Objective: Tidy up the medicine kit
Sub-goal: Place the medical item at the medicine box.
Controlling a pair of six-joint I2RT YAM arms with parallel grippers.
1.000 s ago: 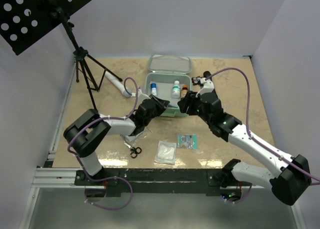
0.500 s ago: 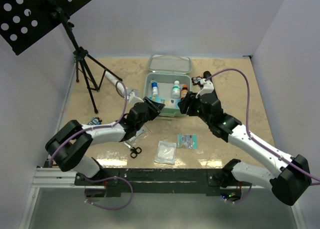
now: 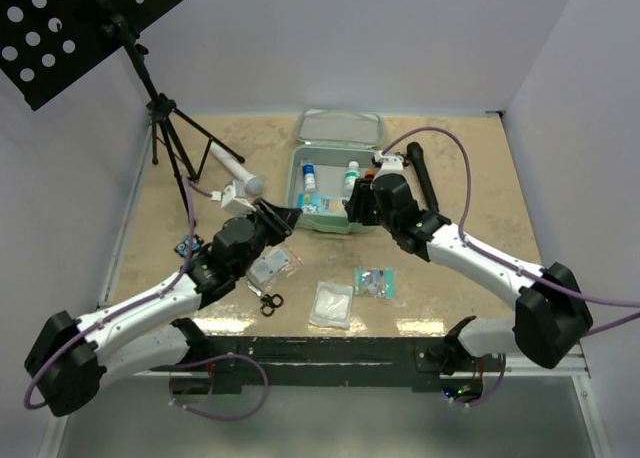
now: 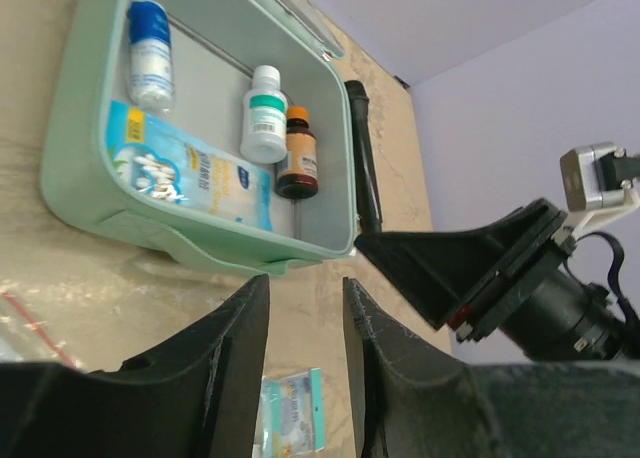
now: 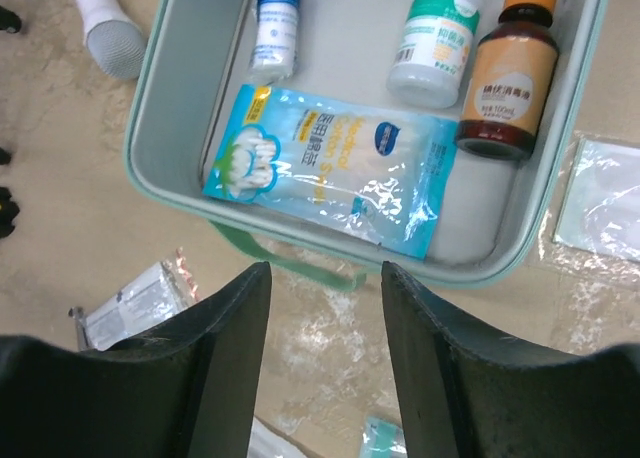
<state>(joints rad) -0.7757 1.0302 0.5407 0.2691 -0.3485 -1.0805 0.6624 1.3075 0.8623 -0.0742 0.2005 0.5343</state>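
The mint-green medicine kit lies open at the back middle, lid flipped away. Inside the kit are a blue packet of cotton swabs, a blue bottle, a white bottle and a brown bottle. My left gripper hovers open and empty just off the kit's front-left corner. The left wrist view has that gripper looking across the kit. My right gripper is open and empty above the kit's front edge, over the green handle strap.
Near the front lie a clear bag, black scissors, a white gauze packet and a teal packet. A white-and-grey cylinder lies left of the kit, a black cylinder right. A tripod stand stands back left.
My left arm has drawn back from the kit's front-left corner, uncovering the blue packet inside. My right gripper has come down a little at the kit's front edge.
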